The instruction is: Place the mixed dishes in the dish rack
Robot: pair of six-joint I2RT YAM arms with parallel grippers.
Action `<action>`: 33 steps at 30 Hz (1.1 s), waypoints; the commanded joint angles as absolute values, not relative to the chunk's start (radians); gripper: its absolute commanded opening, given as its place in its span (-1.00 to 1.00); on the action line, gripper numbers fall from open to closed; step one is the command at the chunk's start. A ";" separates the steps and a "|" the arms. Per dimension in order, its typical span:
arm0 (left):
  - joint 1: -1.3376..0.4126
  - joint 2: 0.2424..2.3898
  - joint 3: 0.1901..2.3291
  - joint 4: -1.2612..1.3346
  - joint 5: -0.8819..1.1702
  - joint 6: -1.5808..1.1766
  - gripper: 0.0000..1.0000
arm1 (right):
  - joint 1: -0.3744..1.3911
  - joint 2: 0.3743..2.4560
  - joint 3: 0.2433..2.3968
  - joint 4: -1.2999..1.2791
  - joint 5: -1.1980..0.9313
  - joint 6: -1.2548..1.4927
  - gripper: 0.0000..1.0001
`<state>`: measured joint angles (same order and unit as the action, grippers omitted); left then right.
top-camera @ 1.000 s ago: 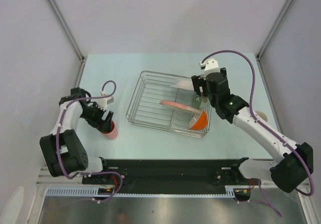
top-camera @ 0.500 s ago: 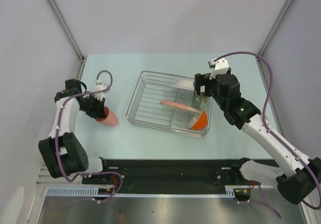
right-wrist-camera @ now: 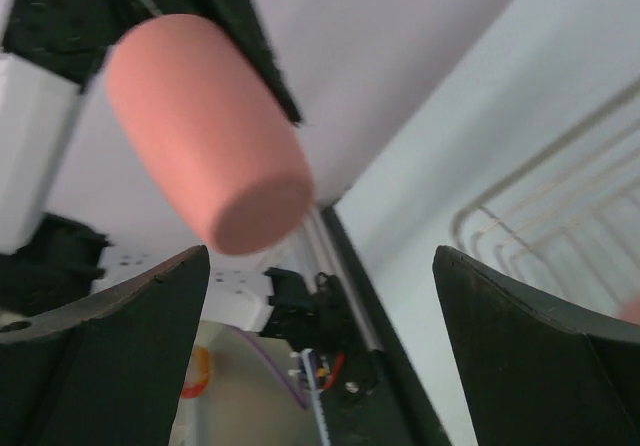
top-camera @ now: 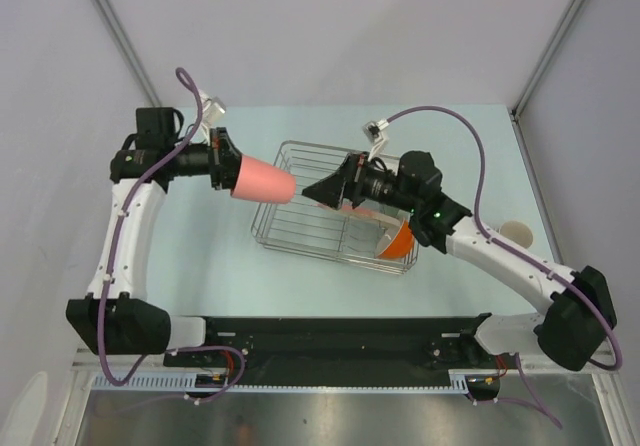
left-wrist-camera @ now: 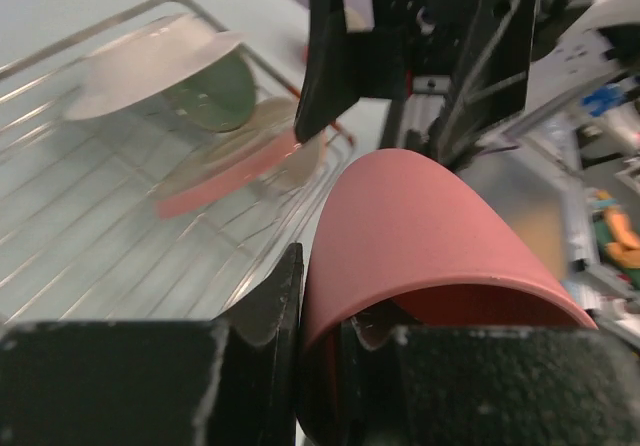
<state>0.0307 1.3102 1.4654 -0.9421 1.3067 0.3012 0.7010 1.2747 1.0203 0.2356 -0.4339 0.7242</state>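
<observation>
Item: coral-pink cup (top-camera: 262, 180), which we lifted clear, left hand (top-camera: 226, 170) gripping. Right hand (top-camera: 312, 192) open opposite; handover likely.

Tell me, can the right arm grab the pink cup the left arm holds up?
Probably yes: the right gripper is open and faces the base of the coral-pink cup, with nothing between them; the left gripper grips its rim end.
</observation>
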 commanded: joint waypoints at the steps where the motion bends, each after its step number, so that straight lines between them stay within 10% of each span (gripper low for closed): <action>1: -0.034 1.307 1.396 -0.636 1.491 -0.024 -1.00 | 0.742 1.324 1.003 0.642 -0.560 1.009 1.00; 7: -0.046 1.218 1.187 -0.101 1.470 -0.431 -1.00 | 0.758 1.434 0.945 0.932 -0.563 1.210 1.00; 23: -0.087 1.269 1.170 -0.207 1.382 -0.276 -1.00 | 0.802 1.536 0.940 1.104 -0.479 1.289 0.98; 31: -0.110 1.273 1.143 -0.239 1.329 -0.219 -0.90 | 0.788 1.577 0.939 1.172 -0.498 1.353 0.05; 33: -0.110 1.288 1.173 -0.294 1.306 -0.139 -0.09 | 0.779 1.575 0.939 1.167 -0.511 1.355 -0.68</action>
